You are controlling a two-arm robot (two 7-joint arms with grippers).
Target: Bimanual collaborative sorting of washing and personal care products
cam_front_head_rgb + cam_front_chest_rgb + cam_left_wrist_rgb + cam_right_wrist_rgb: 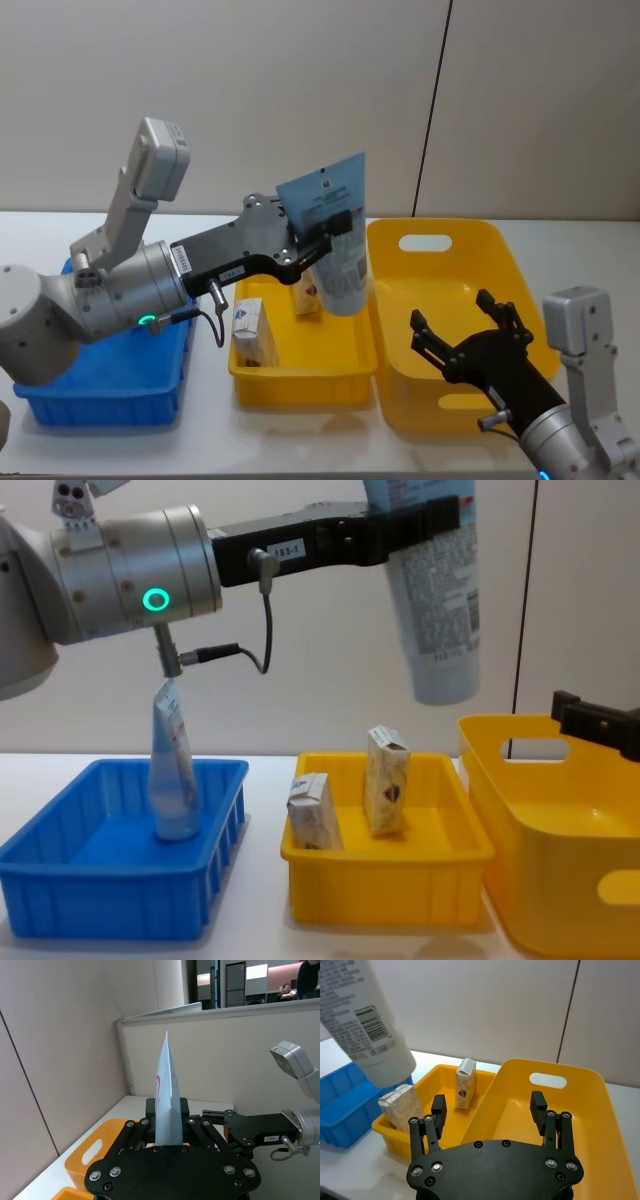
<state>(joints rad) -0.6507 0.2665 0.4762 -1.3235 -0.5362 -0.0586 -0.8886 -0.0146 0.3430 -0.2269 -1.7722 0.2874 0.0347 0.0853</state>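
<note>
Beige partitions [250,100] back the table [600,240]. My left gripper [325,232] is clamped across a white squeeze tube [340,268], which hangs near-vertical, cap down, over the small yellow bin's [300,372] right edge. My right gripper [452,314], fingers spread, hovers lower and to the right above the large yellow bin [432,223].

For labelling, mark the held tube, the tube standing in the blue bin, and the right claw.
held tube [345,270], head view, lower printed body.
standing tube [175,780], chest view, middle of its body.
right claw [488,1104], right wrist view, midway between its open fingertips.
</note>
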